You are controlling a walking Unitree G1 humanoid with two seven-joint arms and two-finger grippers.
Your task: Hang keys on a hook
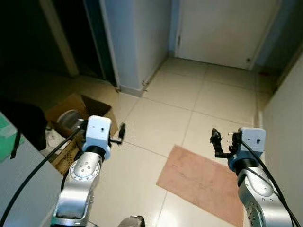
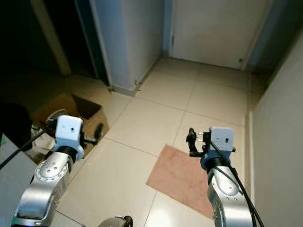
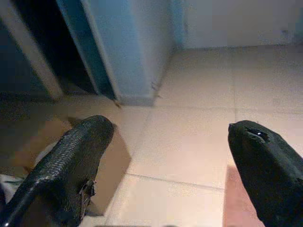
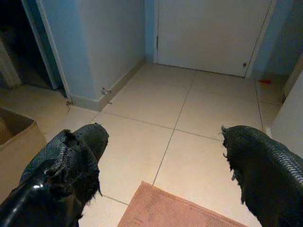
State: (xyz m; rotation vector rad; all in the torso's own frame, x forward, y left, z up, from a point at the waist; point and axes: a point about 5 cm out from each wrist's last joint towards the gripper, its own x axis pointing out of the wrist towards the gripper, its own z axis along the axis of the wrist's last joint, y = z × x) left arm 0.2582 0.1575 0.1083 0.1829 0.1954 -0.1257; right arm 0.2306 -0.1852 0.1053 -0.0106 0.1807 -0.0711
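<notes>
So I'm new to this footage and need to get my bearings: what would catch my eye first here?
First the two silver arms raised over a pale tiled floor, the left pincer and right pincer both open and holding nothing. Under the right arm lies a pinkish mat; beside the left arm sits an open cardboard box by a dark doorway. A closed white door stands at the far end of the hall.

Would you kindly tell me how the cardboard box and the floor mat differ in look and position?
The cardboard box is brown, open-topped and stands up off the floor at the robot's left; the floor mat is pinkish, flat and lies at its right. The box sits in shadow, the mat on lit tiles. Both rest on the tiled floor.
</notes>
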